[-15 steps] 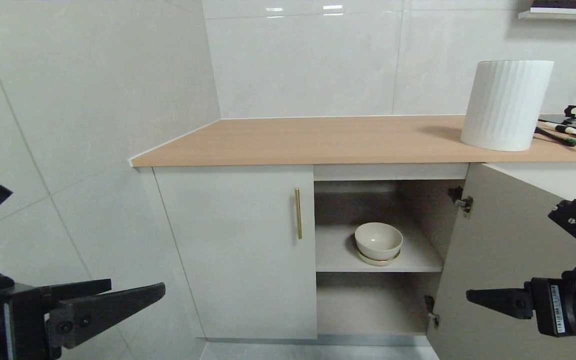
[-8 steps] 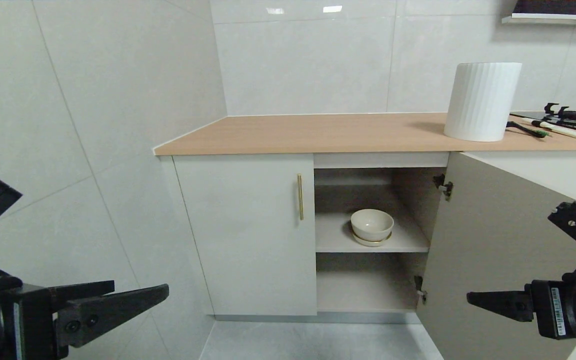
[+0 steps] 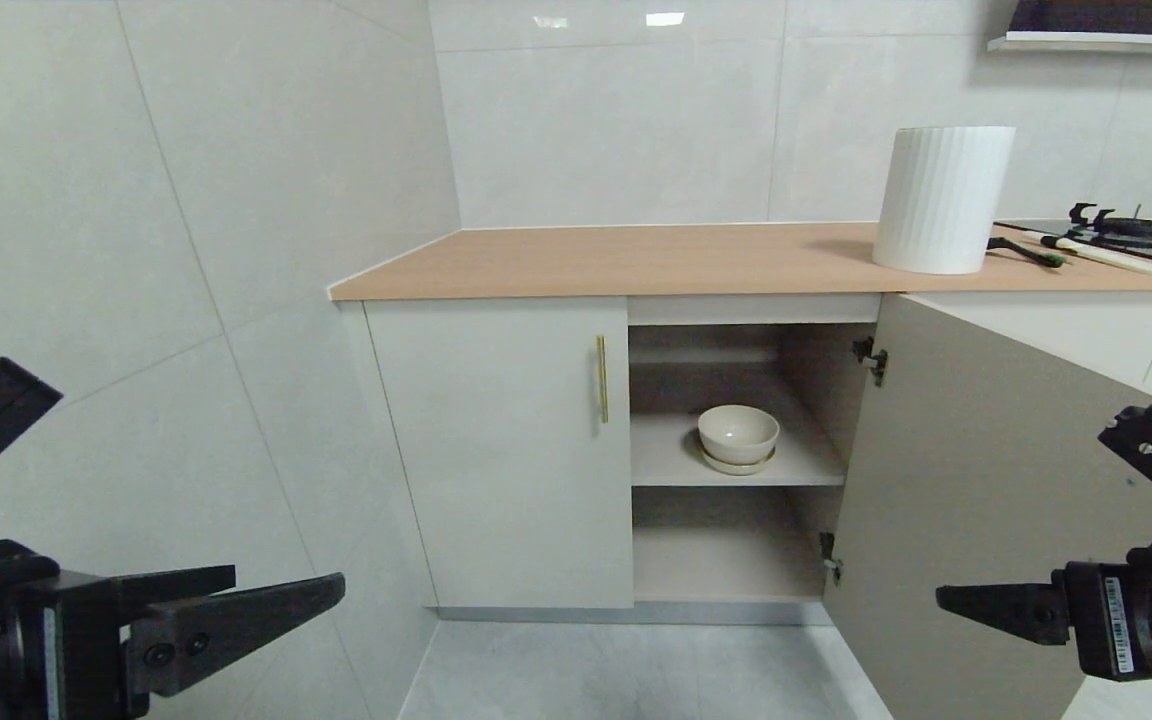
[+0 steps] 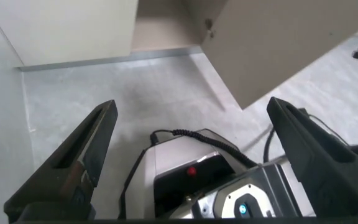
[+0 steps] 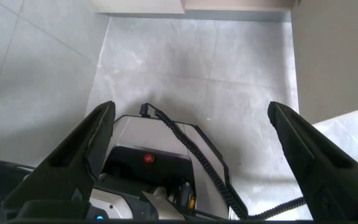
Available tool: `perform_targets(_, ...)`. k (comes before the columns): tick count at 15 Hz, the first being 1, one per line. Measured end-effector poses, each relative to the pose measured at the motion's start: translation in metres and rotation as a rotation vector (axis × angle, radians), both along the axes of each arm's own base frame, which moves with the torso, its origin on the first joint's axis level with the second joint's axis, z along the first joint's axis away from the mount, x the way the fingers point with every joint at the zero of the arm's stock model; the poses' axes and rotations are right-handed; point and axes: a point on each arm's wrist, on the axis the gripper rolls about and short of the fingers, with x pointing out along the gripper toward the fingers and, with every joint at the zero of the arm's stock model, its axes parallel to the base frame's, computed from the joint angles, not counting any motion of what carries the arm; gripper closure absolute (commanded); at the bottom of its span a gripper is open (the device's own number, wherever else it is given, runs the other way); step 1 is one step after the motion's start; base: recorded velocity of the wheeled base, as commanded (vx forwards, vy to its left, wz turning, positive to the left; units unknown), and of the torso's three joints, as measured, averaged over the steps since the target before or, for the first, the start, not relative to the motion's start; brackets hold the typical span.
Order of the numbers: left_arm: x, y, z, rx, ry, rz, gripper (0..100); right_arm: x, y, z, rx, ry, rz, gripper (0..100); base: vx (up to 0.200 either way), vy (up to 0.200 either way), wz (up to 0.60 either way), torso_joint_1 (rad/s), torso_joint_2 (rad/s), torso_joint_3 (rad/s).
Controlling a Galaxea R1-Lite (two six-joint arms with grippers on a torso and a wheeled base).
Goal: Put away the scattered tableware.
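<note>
Glossy tile walls [image 3: 616, 120] back a woodgrain counter [image 3: 636, 260]; round cream bowl [image 3: 738, 433] on saucer [image 3: 736, 467], both jaws spread apart.

A bowl [image 3: 738, 432] is sitting on a plate [image 3: 736, 465] on the upper shelf [image 3: 664, 456] inside the cabinet [image 3: 754, 309], between the closed left door [image 3: 506, 450] and the open right door [image 3: 976, 480]. Above, a canister [image 3: 941, 198] is standing on the countertop [image 3: 586, 262], left of the stove [image 3: 1131, 225].
</note>
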Motion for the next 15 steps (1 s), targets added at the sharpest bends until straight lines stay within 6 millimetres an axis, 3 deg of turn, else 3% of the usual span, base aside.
perform_targets(2,0.000,0.000,0.000,0.001,-0.002,0.001,0,0.000,0.000,0.000,-0.001,0.001,0.000,0,0.000,0.000,0.00,0.000,0.00,0.000)
perform_targets(14,0.000,0.000,0.000,0.003,0.000,0.004,0,-0.003,-0.005,-0.012,-0.164,0.141,-0.016,0,0.000,-0.200,0.00,0.002,0.00,0.002)
perform_targets(15,0.000,0.000,0.000,0.003,-0.001,0.003,0,0.000,-0.006,-0.014,-0.189,0.151,-0.042,0,0.000,0.000,0.00,0.000,0.00,0.000)
